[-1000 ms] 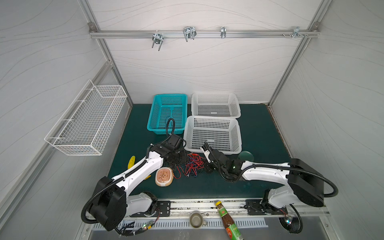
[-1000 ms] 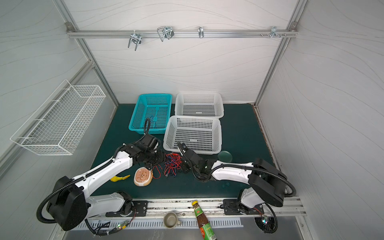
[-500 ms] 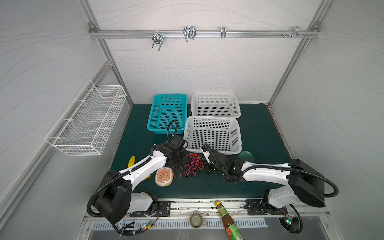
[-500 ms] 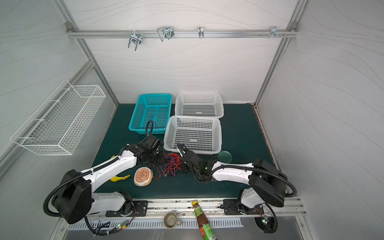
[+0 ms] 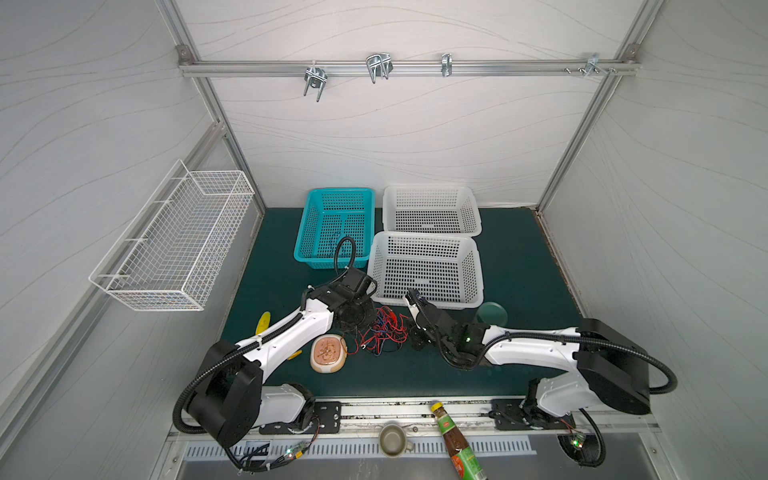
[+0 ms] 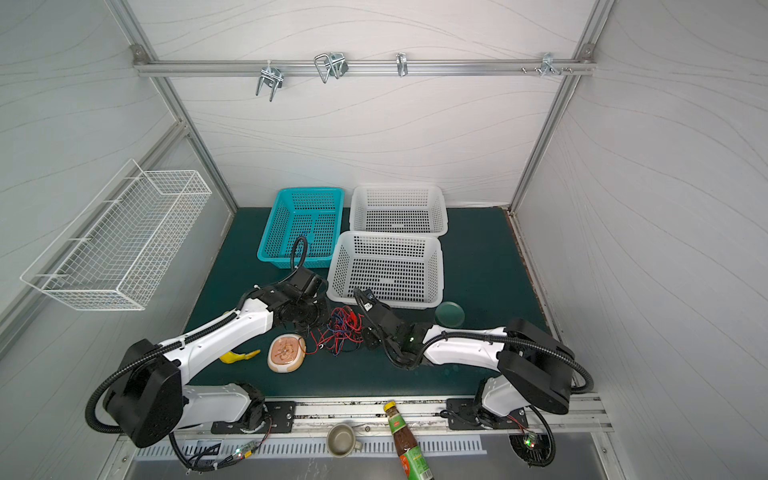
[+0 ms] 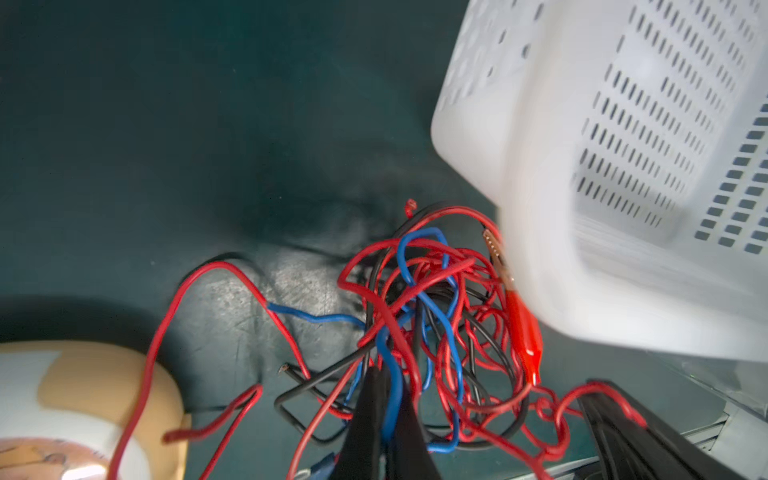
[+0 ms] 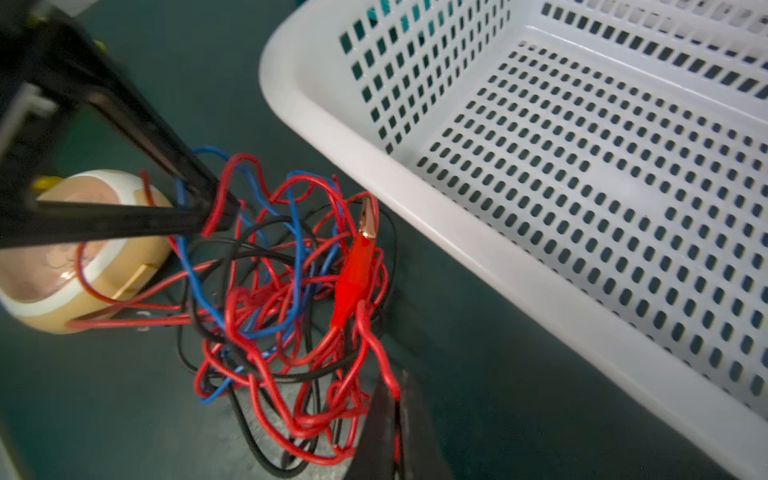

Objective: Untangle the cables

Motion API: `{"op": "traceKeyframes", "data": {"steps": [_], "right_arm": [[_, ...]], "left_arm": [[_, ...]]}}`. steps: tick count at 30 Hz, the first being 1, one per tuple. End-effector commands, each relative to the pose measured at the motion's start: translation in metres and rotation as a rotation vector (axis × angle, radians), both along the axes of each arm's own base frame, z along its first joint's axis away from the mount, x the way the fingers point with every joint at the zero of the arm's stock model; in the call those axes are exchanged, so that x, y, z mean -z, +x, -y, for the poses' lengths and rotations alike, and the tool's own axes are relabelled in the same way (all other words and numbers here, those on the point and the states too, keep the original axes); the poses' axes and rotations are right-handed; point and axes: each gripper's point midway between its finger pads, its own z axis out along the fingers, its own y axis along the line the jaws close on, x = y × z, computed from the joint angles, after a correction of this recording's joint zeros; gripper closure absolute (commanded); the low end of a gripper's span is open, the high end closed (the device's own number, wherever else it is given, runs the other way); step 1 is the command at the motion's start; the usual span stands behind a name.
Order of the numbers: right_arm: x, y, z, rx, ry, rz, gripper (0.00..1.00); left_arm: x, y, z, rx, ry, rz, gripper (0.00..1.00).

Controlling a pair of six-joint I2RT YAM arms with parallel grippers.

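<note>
The cables (image 5: 384,332) (image 6: 340,328) lie as one knot of thin red, blue and black wires on the green mat, just in front of the near white basket. My left gripper (image 7: 386,374) is shut on a blue wire at the knot's left side; its black fingers (image 8: 208,212) also show in the right wrist view. At the knot's right side my right gripper (image 8: 397,386) is shut on a red wire. A red alligator clip (image 7: 525,332) (image 8: 353,282) hangs in the tangle. In both top views the fingertips are hidden under the wrists.
The near white basket (image 5: 428,301) (image 8: 457,249) stands right behind the knot, with a teal basket (image 5: 338,191) and another white basket (image 5: 432,189) further back. A tan round case (image 5: 328,353) touches loose wire ends. A yellow item (image 5: 262,322) and a green disc (image 5: 491,313) lie nearby.
My left gripper has reached into the left side of the knot and closed on the blue wire. The right gripper has stayed shut and barely moved.
</note>
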Motion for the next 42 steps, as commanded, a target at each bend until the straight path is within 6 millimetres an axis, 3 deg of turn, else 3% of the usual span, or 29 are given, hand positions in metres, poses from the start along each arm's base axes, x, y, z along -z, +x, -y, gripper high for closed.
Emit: {"op": "traceKeyframes", "data": {"steps": [1,8,15,22,28,30,33,37,42], "right_arm": [[0.023,0.007,0.039,0.147,-0.117,-0.004,1.00],[0.025,0.011,0.073,0.247,-0.179,-0.007,1.00],[0.027,0.013,0.101,0.317,-0.200,-0.014,1.00],[0.025,0.012,0.124,0.371,-0.207,-0.013,1.00],[0.027,0.009,0.133,0.391,-0.213,-0.022,1.00],[0.028,0.008,0.132,0.369,-0.221,-0.029,1.00],[0.027,0.005,0.109,0.257,-0.171,-0.032,1.00],[0.022,0.004,0.078,0.147,-0.103,-0.040,1.00],[0.025,0.004,0.049,0.065,-0.108,-0.059,1.00]], "left_arm": [[-0.026,0.003,-0.016,0.022,0.091,0.062,1.00],[-0.065,0.010,-0.039,0.025,0.212,0.161,1.00],[-0.098,0.014,-0.091,-0.065,0.437,0.233,1.00],[-0.113,0.013,-0.134,-0.206,0.458,0.263,1.00],[-0.125,0.014,-0.153,-0.259,0.470,0.296,1.00],[-0.128,0.015,-0.148,-0.226,0.450,0.310,1.00],[-0.123,0.023,-0.121,-0.150,0.313,0.351,1.00],[-0.103,0.030,-0.087,-0.082,0.142,0.340,1.00],[-0.081,0.028,-0.071,-0.039,0.110,0.292,1.00]]}}
